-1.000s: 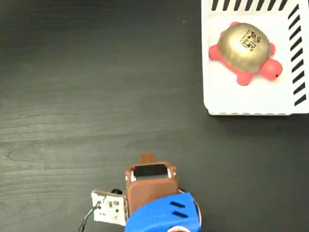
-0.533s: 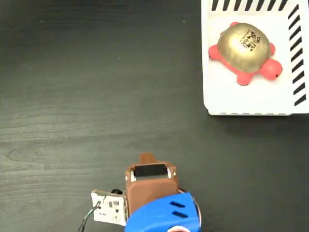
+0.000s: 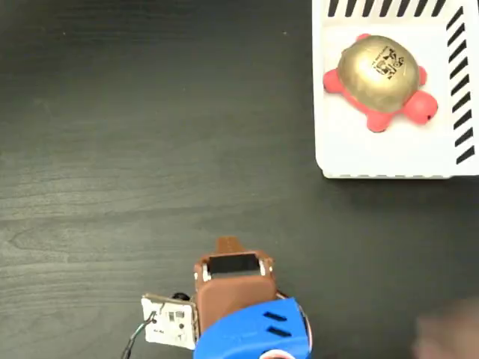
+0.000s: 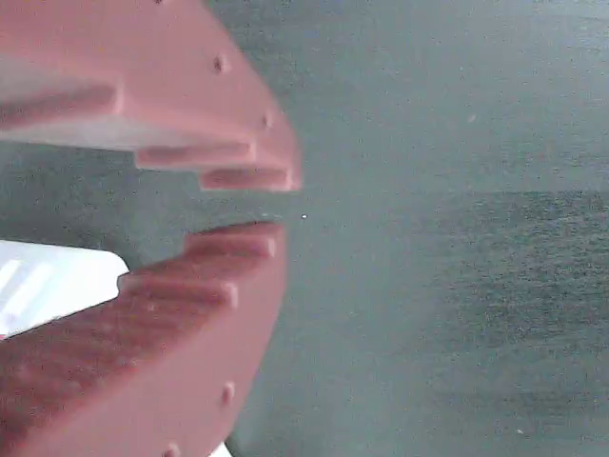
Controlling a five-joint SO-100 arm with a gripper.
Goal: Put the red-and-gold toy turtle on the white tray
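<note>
The toy turtle (image 3: 379,81) lies on the white tray (image 3: 389,153) in the upper right corner of the fixed view. Its domed shell is shiny gold with a soft highlight, and a small black printed mark sits on the top of the dome, toward the right. The body under the shell is coral red: a rounded head sticks out at the lower right with a tiny dark eye, and stubby legs show at the left, top and bottom edges of the shell. The turtle sits upright, turned at a slant, in the upper half of the tray and clear of its rims. The tray is a white rectangle with rounded corners, and dark slanted slots run along its top and right rims. It rests on a dark wood-grain table (image 3: 135,134).

The arm (image 3: 236,299), brown with a blue part, sits at the bottom centre of the fixed view, well apart from the tray. In the wrist view the gripper (image 4: 249,208) shows two reddish-brown stepped fingers (image 4: 181,114) with a narrow gap between their tips, holding nothing, above bare table. A blurred pale shape (image 3: 449,336) shows at the bottom right corner of the fixed view.
</note>
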